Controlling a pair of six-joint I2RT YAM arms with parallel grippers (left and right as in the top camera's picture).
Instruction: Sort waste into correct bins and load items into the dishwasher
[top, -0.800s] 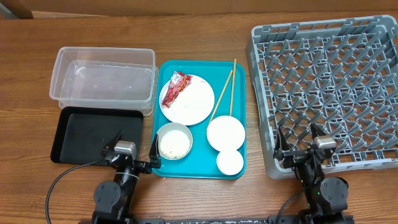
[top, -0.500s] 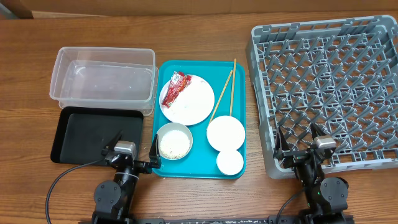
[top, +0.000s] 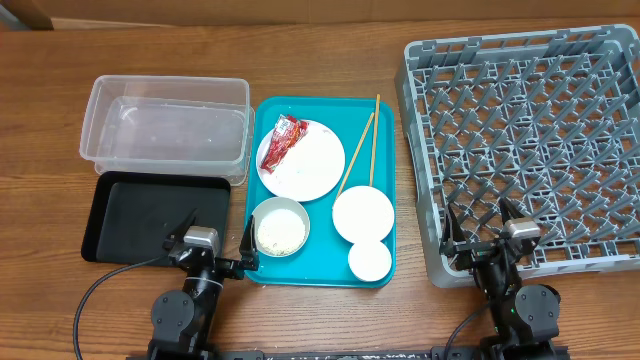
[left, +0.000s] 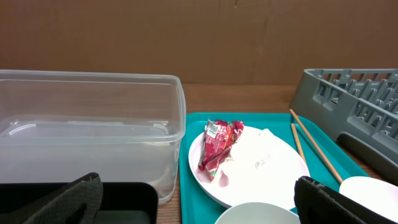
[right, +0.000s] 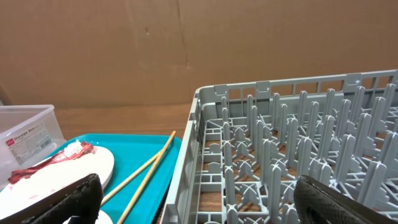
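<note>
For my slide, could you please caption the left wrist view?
Red wrapper on white plate, teal tray beside clear tub.

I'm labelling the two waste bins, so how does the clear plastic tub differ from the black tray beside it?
The clear plastic tub is see-through with tall walls; the black tray is opaque and shallow. The tub sits farther back on the wooden table; the black tray sits nearer the front edge. Both are rectangular with rounded corners, similar in footprint, and left of the teal tray.
</note>
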